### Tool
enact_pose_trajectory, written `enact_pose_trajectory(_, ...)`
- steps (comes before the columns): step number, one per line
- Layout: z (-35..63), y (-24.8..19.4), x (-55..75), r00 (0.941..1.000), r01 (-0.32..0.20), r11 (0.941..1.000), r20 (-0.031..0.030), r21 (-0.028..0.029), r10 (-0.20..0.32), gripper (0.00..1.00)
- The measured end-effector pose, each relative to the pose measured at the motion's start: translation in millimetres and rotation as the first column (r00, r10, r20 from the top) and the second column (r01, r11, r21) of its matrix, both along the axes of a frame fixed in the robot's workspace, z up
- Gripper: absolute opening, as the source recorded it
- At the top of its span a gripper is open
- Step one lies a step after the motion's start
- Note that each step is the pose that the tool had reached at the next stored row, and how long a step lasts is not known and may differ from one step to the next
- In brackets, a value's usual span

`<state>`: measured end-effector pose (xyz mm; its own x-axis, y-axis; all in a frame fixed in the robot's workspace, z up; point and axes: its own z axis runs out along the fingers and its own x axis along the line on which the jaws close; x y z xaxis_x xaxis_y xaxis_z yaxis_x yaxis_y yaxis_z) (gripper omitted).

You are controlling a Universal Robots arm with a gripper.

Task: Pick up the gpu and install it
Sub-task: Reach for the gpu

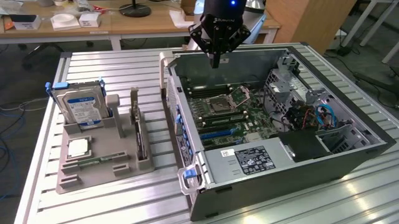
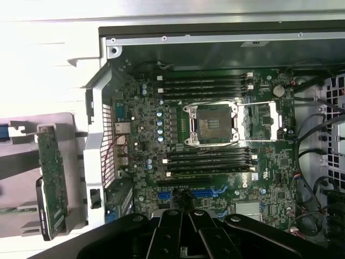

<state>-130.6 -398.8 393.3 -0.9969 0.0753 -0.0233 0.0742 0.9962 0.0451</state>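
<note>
Black gripper [image 1: 215,64], fingers pressed together, pinching nothing. Hanging above the open computer case [image 1: 281,186], over the green motherboard [image 1: 218,116]. Below it, as seen from the wrist, a square silver processor socket [image 2: 213,121] flanked by rows of dark memory slots, with blue card slots [image 2: 207,191] nearer the fingertips.

Outward, on the exterior view's left of the case, a grey holder [image 1: 100,179] resting on the slatted metal table [image 1: 106,65]. Standing on edge in the holder's slot closest to the case, the gpu [image 1: 138,135]: thin green card, untouched, well apart from the gripper. Further toward the exterior view's left, upright in the same holder, a silver hard drive [image 1: 81,105] with a blue label. Lying flat in front of the drive, a square silver chip [image 1: 78,147] and a narrow green memory stick [image 1: 93,162]. Beyond the table, a wooden desk [image 1: 143,23] with small white boxes.
</note>
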Motion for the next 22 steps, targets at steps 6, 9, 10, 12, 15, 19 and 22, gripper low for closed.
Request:
enact_pose_trajectory(6,0.0,0.0,-6.6,1.0000,0.000,1.0000,0.0000,0.0000,0.000,0.10)
enact_pose_trajectory(9,0.0,0.0,-10.1,1.0000,0.000,1.0000,0.0000,0.0000,0.000,0.10)
enact_pose_trajectory(10,0.0,0.0,-11.3,1.0000,0.000,1.0000,0.0000,0.0000,0.000,0.10)
enact_pose_trajectory(12,0.0,0.0,-13.9,1.0000,0.000,1.0000,0.0000,0.0000,0.000,0.10)
enact_pose_trajectory(15,0.0,0.0,-18.0,1.0000,0.000,1.0000,0.0000,-0.0001,0.000,0.10)
enact_pose_trajectory(19,0.0,0.0,-24.0,1.0000,0.000,1.0000,-0.0001,-0.0001,0.000,0.10)
enact_pose_trajectory(22,0.0,0.0,-28.2,1.0000,0.000,1.0000,0.0000,0.0000,0.000,0.10)
